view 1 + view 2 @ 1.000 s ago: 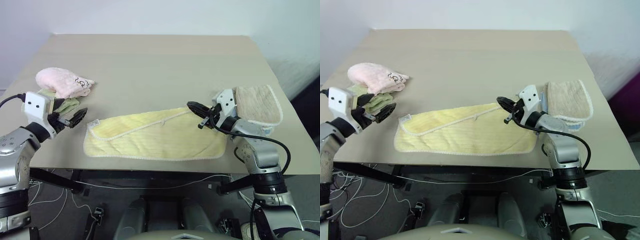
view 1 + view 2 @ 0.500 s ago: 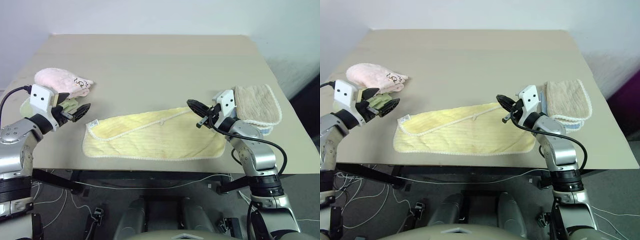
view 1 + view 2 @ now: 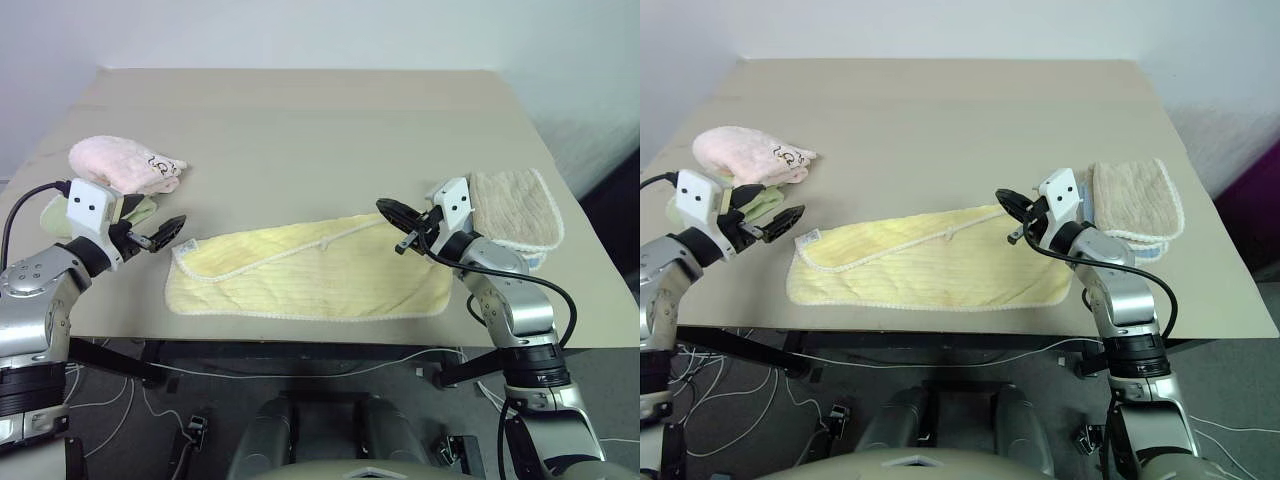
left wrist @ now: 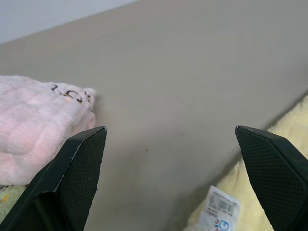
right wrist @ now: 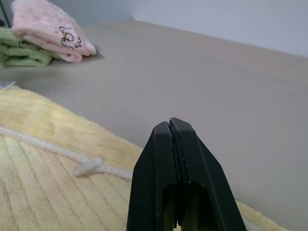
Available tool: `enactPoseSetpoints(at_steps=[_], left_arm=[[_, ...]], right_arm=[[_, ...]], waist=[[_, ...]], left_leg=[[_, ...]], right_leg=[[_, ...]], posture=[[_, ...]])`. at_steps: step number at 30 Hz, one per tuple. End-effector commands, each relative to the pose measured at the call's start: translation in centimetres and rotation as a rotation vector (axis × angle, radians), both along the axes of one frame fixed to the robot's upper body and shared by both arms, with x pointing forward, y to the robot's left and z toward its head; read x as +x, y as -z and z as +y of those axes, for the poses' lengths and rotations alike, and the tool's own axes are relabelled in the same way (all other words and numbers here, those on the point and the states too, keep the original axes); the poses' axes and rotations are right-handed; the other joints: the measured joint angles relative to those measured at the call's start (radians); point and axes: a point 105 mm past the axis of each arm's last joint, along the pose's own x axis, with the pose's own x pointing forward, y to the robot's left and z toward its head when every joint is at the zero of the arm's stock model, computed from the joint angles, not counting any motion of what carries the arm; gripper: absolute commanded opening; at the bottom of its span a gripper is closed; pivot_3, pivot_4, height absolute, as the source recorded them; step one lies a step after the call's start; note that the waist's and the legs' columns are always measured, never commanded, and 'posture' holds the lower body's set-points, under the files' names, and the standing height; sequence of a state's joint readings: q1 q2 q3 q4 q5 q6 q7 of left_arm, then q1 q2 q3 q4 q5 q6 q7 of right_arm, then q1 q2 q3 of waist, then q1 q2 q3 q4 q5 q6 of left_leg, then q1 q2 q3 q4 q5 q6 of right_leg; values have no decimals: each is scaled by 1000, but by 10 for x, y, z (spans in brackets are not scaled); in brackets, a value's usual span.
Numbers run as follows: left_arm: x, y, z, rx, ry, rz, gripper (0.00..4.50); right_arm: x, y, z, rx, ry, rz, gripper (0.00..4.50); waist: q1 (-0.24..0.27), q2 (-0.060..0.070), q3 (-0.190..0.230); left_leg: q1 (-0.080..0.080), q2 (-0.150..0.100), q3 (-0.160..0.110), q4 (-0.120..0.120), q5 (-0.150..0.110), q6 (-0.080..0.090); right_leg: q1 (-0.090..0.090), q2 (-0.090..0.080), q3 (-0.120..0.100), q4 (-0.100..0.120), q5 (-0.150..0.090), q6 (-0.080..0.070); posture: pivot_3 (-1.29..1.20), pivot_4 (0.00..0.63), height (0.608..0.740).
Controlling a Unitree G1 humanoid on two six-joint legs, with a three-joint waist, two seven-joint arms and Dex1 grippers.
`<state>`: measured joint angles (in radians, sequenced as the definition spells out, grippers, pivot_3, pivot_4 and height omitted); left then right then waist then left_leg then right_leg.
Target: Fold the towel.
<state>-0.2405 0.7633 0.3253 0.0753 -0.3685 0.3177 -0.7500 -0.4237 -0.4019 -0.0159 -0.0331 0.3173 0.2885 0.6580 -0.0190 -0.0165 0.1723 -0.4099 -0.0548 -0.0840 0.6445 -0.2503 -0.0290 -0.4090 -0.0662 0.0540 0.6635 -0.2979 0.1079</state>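
The pale yellow towel (image 3: pixel 310 272) lies flat near the table's front edge, folded lengthwise, with its corded edging running slantwise across the top. A small white label (image 4: pixel 219 209) sticks out at its left corner. My left gripper (image 3: pixel 165 232) is open wide just left of that corner, low over the table, with nothing between its fingers (image 4: pixel 72 183). My right gripper (image 3: pixel 392 212) is shut and hovers above the towel's far right corner. Its tips (image 5: pixel 172 122) point over the yellow cloth, close to the small loop (image 5: pixel 86 166).
A pink fluffy towel (image 3: pixel 125 163) sits on a folded green cloth (image 3: pixel 140 210) at the left edge, just behind my left hand. A beige towel (image 3: pixel 515 207) lies at the right edge behind my right wrist. The tan table (image 3: pixel 300 120) stretches away behind the towel.
My left gripper has tipped slightly downward beside the towel's left corner, still open. The right gripper has kept still and stayed shut. The towel has not moved.
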Motion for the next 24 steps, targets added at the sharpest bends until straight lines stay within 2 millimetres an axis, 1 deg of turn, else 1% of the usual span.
enactPoseSetpoints(at_steps=[1,2,5,11,15,18,21,24], left_arm=[[-12,-8,-7,116,141,10,4484],[-15,-7,-9,127,178,29,4484],[-29,-3,-11,243,329,108,4484],[-39,-1,-16,385,506,190,4484],[-45,9,-15,526,631,262,4484],[-43,14,-17,581,676,272,4484],[-31,20,-16,658,686,249,4484],[-23,26,-22,686,719,231,4484]], right_arm=[[-1,-12,2,-12,-19,-51,0],[-1,-11,2,-16,-22,-50,0],[-2,-12,5,-32,-42,-56,0],[-1,-7,1,-61,-41,-55,0],[-1,-3,5,-53,-38,-54,0],[-2,-3,7,-48,-40,-56,0],[-3,-3,7,-40,-33,-59,0],[-4,-3,4,-40,-20,-58,0]], waist=[[0,0,0],[0,0,0],[0,1,0],[3,1,1],[1,2,1],[1,2,1],[2,2,1],[2,2,1]], left_leg=[[0,0,0,0,0,0],[0,0,0,0,0,0],[0,0,0,0,0,0],[0,0,0,-1,0,0],[0,0,0,-1,0,0],[0,0,0,-1,0,0],[0,0,0,-1,0,0],[0,0,1,0,0,0]], right_leg=[[0,0,0,0,0,0],[0,0,0,0,0,0],[0,0,0,0,0,0],[0,-1,0,-1,0,0],[0,-1,0,-1,0,0],[0,-1,0,-1,0,0],[0,0,0,-1,0,0],[0,1,0,0,0,0]], posture=[[0,150,740],[0,150,740],[0,150,740],[0,150,740],[0,150,740],[0,150,740],[0,150,740],[0,150,740]])
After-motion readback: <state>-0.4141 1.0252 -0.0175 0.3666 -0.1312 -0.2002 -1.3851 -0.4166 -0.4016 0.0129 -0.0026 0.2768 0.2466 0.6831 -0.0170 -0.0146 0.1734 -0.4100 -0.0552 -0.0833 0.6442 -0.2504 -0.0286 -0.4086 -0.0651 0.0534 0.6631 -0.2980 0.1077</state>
